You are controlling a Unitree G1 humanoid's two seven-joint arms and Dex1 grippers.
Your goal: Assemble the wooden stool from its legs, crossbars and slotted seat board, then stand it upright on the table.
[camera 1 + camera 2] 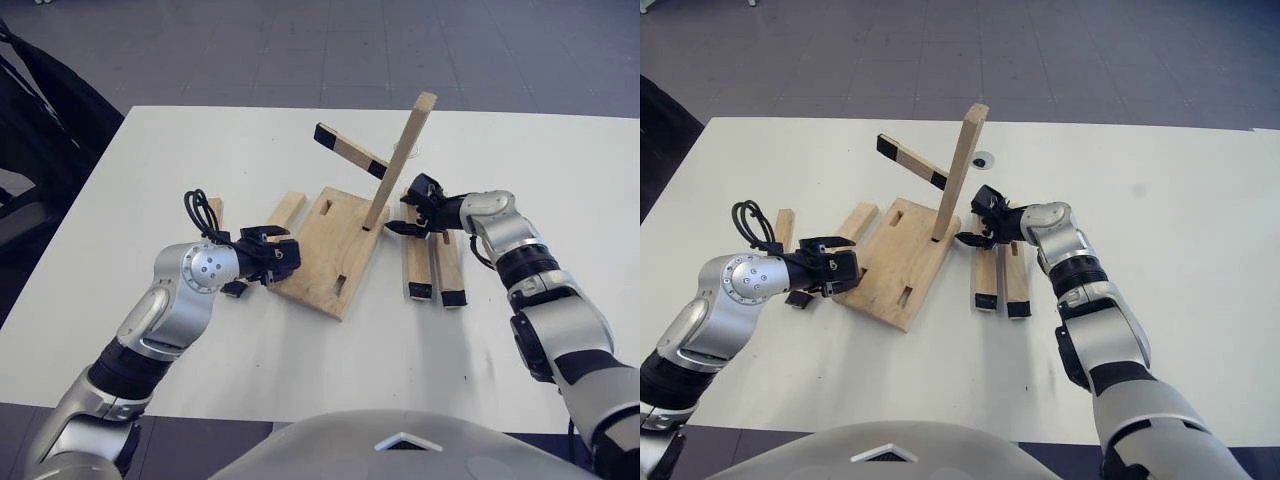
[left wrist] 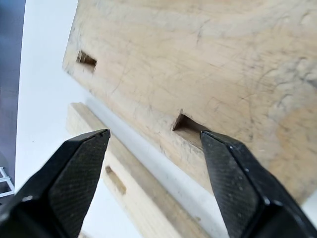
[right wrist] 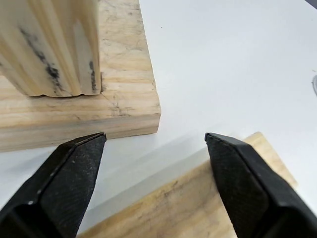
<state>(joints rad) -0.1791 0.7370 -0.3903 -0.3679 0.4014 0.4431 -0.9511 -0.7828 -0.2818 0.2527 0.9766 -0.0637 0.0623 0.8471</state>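
Seat board (image 1: 330, 250) lies mid-bench (image 1: 150, 160), and one leg (image 1: 400, 160) stands up out of the slot at its far right corner, tilted a little. A black-tipped bar (image 1: 350, 150) juts from that leg toward the far left; whether it is slotted in or only leaning, I can't quite tell. The left tool (image 1: 272, 255) sits at the board's left edge with fingers (image 2: 74, 173) spread wide, gripping nothing, one tip by a slot. The right tool (image 1: 410, 215) hovers just beside the standing leg's base, also wide open and empty. Two black-tipped legs (image 1: 432, 265) lie side by side right of the board, and two more sticks (image 1: 285, 210) lie to its left.
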